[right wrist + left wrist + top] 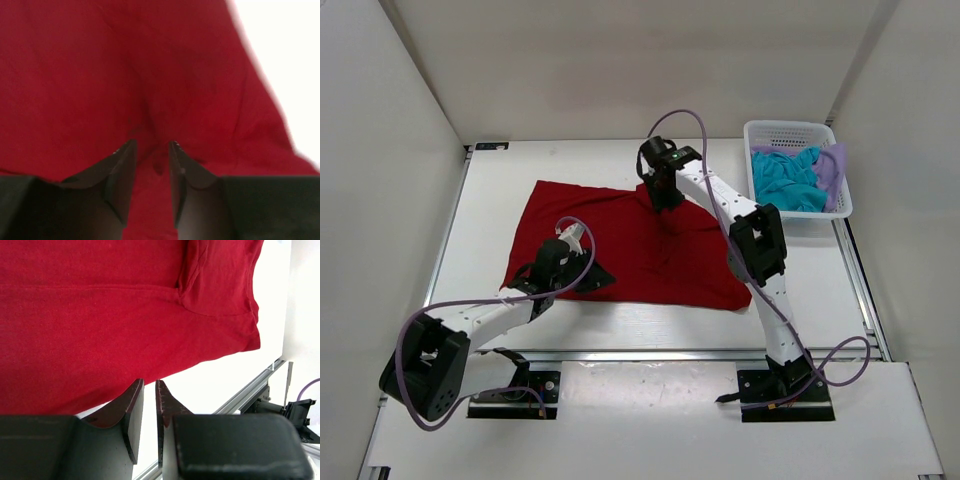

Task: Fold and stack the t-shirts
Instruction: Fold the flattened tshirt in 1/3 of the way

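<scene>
Three t-shirts are in view, and only one lies out on the white table (500, 190). The red t-shirt (630, 250) is spread roughly flat across the middle of it, with creases running toward the far edge.

At the red t-shirt's near left hem sits the left gripper (148, 390). Its fingers (131, 410) are drawn almost together, leaving a thin slit that shows pale table rather than cloth. The hem runs right across the fingertips. Whether any fabric is caught there I cannot tell. In the left wrist view one sleeve shows as a doubled layer on the shirt's far right.

At the red t-shirt's far edge, near its middle, the right gripper (152, 150) points down into the cloth. Its fingers (120, 170) stand a little apart, and a ridge of red fabric rises between them — the gripper is opening, not pinching the cloth. That wrist view is blurred, so the exact fold cannot be made out. From above, wrinkles fan out from this spot.

Beyond the red t-shirt's far right corner, close beside it, stands a white plastic mesh basket (788, 127). Inside it lies the teal-blue t-shirt (785, 180), crumpled, with the lavender t-shirt (833, 165) bunched against it — draped over the basket's right rim.
</scene>
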